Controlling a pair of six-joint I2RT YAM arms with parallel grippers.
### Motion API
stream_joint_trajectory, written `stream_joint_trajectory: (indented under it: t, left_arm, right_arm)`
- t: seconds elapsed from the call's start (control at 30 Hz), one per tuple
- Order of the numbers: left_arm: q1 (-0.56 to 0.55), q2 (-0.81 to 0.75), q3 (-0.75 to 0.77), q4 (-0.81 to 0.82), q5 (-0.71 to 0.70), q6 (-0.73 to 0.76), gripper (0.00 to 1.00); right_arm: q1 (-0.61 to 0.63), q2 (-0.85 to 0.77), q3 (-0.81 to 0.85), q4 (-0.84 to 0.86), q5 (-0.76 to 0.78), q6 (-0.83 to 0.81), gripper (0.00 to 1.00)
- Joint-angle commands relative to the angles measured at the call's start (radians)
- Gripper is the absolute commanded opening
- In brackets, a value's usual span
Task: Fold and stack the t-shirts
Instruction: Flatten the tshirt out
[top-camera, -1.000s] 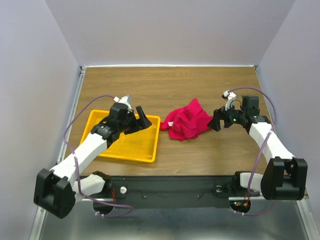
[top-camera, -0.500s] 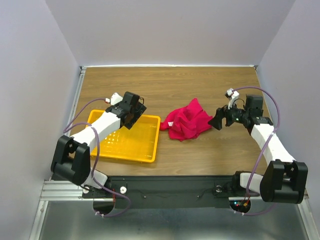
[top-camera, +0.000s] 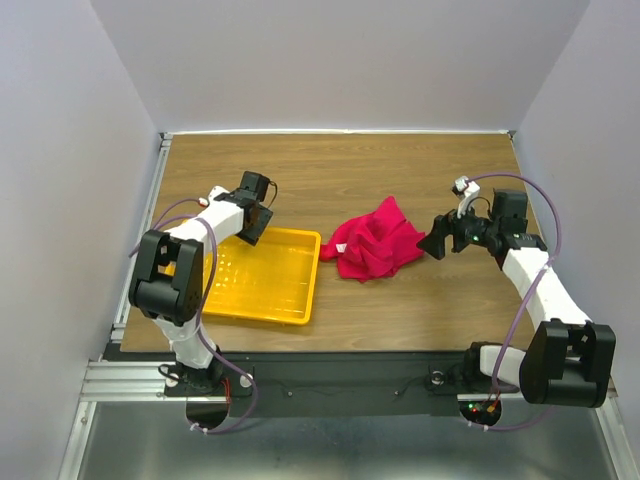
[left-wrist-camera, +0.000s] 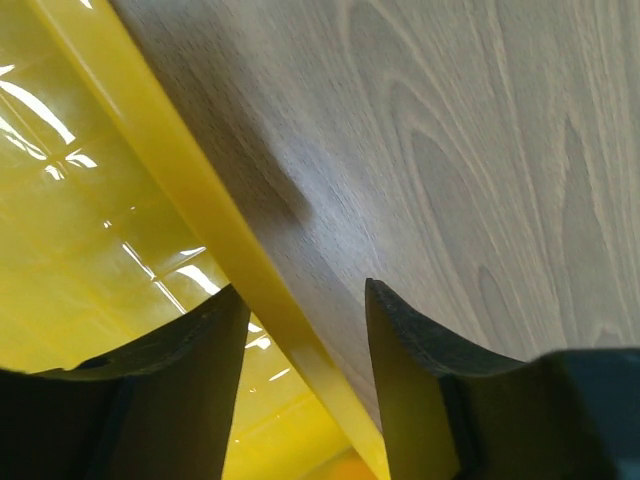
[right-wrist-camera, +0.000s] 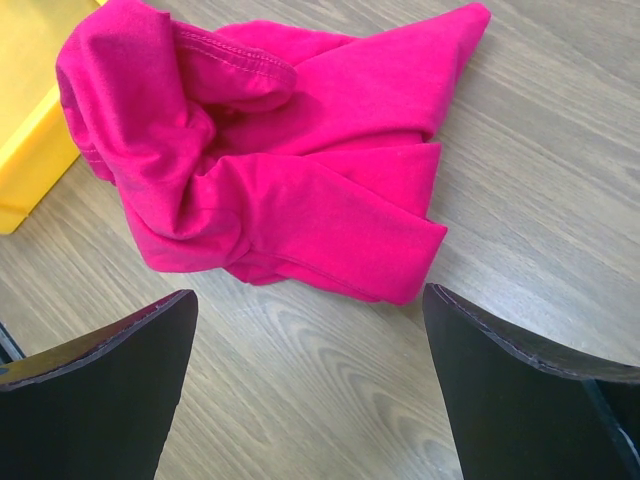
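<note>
The t-shirt (top-camera: 375, 242) is a crumpled crimson-red bundle on the wooden table, right of centre; in the right wrist view the t-shirt (right-wrist-camera: 290, 170) lies just beyond the fingers. My right gripper (top-camera: 432, 245) hovers at the bundle's right edge, open wide with nothing between its jaws (right-wrist-camera: 309, 292). My left gripper (top-camera: 248, 222) is at the far edge of the yellow tray (top-camera: 270, 275). In the left wrist view it (left-wrist-camera: 305, 290) stands astride the tray's rim (left-wrist-camera: 200, 190), one finger inside the tray and one over the wood, partly open with a gap on both sides.
The yellow tray holds nothing and sits on the left of the table; its corner (right-wrist-camera: 30, 110) lies close to the bundle's left side. Bare wood (top-camera: 400, 170) stretches behind the shirt, with grey walls round the table.
The left arm has moved its elbow forward and right, carrying its gripper from over the tray's right side to the tray's far edge, and its jaws have narrowed. The right gripper has barely moved.
</note>
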Motion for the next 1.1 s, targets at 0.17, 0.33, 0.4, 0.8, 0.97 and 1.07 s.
stream_joint_trajectory:
  t: [0.17, 0.33, 0.4, 0.8, 0.97, 1.07]
  left_arm:
    - [0.009, 0.054, 0.080, -0.047, -0.081, 0.110, 0.49]
    - [0.009, 0.093, 0.121, -0.038, -0.070, 0.234, 0.23]
    - [0.009, 0.097, 0.138, -0.031, -0.072, 0.285, 0.12]
    - [0.011, 0.077, 0.201, 0.063, -0.080, 1.033, 0.00]
    - [0.017, 0.064, 0.201, 0.105, -0.009, 1.323, 0.00]
    - [0.017, 0.107, 0.251, 0.076, -0.030, 1.403, 0.00]
  right_arm:
    - [-0.019, -0.019, 0.001, 0.036, 0.012, -0.013, 1.00]
    - [-0.028, -0.028, 0.001, 0.036, 0.015, -0.013, 1.00]
    - [-0.033, -0.031, 0.001, 0.036, 0.017, -0.012, 1.00]
    - [-0.057, -0.045, -0.001, 0.036, 0.006, -0.010, 1.00]
    - [-0.060, -0.045, -0.001, 0.036, 0.002, -0.007, 1.00]
    - [-0.062, -0.042, -0.001, 0.036, -0.006, -0.009, 1.00]
